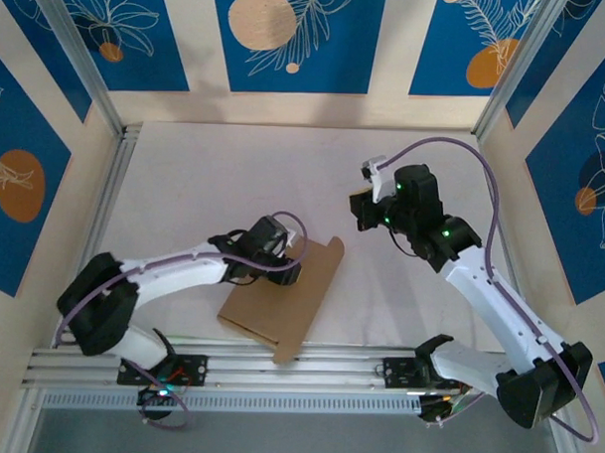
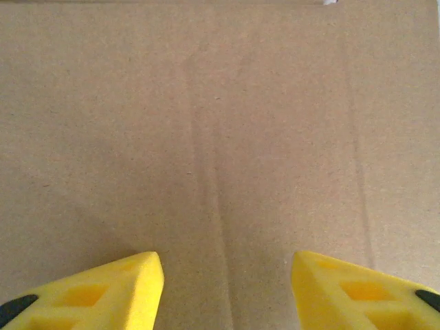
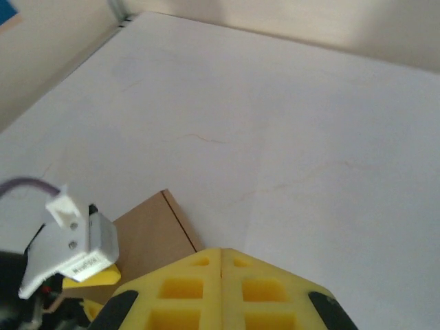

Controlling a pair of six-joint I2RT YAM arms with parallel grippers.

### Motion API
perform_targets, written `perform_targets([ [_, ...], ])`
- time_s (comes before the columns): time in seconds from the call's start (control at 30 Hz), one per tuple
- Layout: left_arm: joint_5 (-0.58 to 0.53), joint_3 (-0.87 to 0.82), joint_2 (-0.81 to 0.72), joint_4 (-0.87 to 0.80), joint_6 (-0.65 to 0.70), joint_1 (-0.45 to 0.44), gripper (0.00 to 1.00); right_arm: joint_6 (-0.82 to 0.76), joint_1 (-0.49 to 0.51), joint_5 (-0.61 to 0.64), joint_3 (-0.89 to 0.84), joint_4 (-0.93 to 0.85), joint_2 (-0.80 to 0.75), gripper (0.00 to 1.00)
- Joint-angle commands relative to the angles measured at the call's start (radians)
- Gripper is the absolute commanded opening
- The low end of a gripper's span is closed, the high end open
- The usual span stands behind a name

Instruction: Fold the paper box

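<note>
Paper box (image 1: 285, 297) brown; left tool (image 2: 225, 267) apart above it; right tool (image 3: 221, 256) together.

Paper box (image 1: 285, 300) is showing plain brown, gripper fingers (image 2: 117, 292) yellow, wall panels (image 1: 328, 63) blue with orange discs, white leaf outlines.

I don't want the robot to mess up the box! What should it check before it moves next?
1. Paper box lying on the table: ok.
2. Box folded up: not ok, a flap still sticks out.
3. Left fingers apart over the cardboard, nothing between them: ok.
4. Left fingers touching the cardboard: cannot tell.
5. Right fingers shut, empty and away from the box: ok.
</note>
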Motion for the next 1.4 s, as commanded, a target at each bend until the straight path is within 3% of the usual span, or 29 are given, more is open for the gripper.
perform_targets([
  [0.0, -0.142, 0.051, 0.084, 0.029, 0.051, -0.002, 0.53, 0.168, -0.018, 0.041, -0.038, -0.035, 0.003, 0.11],
  [0.1, -0.136, 0.106, 0.173, 0.052, 0.081, 0.001, 0.53, 0.232, -0.062, -0.072, -0.107, 0.029, -0.012, 0.31],
  [0.27, -0.053, 0.163, 0.197, 0.103, 0.101, 0.034, 0.55, 0.402, -0.192, -0.327, -0.185, 0.076, 0.076, 0.31],
  [0.37, 0.007, 0.148, 0.104, 0.128, 0.081, 0.091, 0.61, 0.454, -0.228, -0.383, -0.211, 0.073, 0.148, 0.46],
  [0.5, 0.028, 0.097, -0.023, 0.133, 0.072, 0.193, 0.74, 0.551, -0.249, -0.453, -0.305, 0.198, 0.184, 0.57],
  [0.63, 0.005, 0.084, -0.005, 0.081, 0.084, 0.264, 0.75, 0.597, -0.242, -0.554, -0.329, 0.301, 0.279, 0.67],
  [0.7, 0.026, 0.082, 0.045, 0.075, 0.073, 0.297, 0.72, 0.629, -0.242, -0.594, -0.337, 0.355, 0.339, 0.73],
  [0.93, 0.127, 0.096, 0.179, 0.131, 0.014, 0.345, 0.65, 0.752, -0.236, -0.714, -0.365, 0.574, 0.526, 0.79],
  [1.2, 0.240, 0.079, 0.286, 0.210, -0.078, 0.405, 0.43, 0.788, -0.193, -0.734, -0.353, 0.667, 0.626, 0.84],
  [1.37, 0.273, 0.039, 0.318, 0.233, -0.094, 0.429, 0.37, 0.787, -0.199, -0.714, -0.360, 0.677, 0.627, 0.89],
])
